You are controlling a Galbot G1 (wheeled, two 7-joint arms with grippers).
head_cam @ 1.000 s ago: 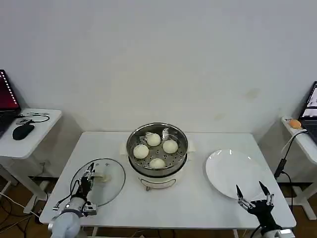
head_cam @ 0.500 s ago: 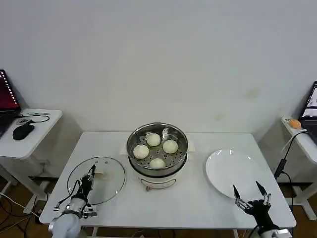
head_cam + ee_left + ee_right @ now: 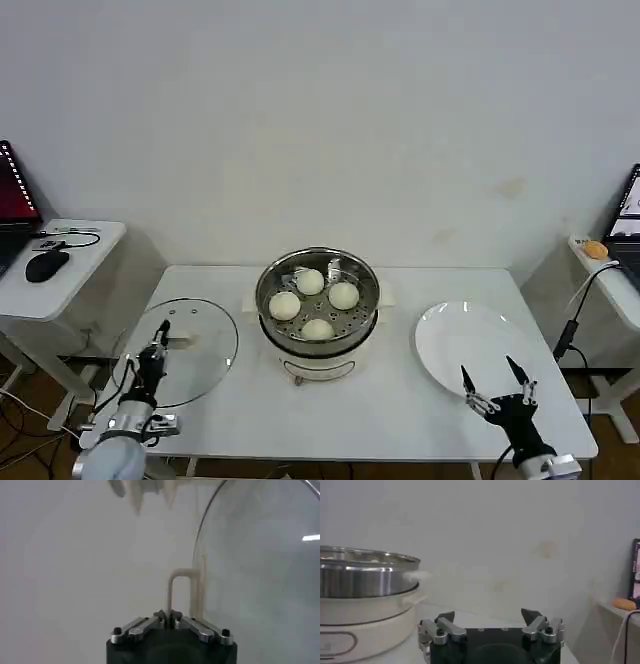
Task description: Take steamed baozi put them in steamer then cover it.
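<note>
Gripping the cover (image 3: pixel 182 350) handle, left gripper (image 3: pixel 157 345) (jaws clamped); right gripper (image 3: pixel 494 383) jaws spread, empty.

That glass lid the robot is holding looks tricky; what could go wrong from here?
The left tool pinches only the thin handle of the cover, which hangs tilted at the table's left edge, so the lid might swing or slip and perhaps fall. Carried across, its rim could knock the steamer or land crooked on it, maybe pressing one of the four steamed baozi inside. The right tool waits open near the white plate.
</note>
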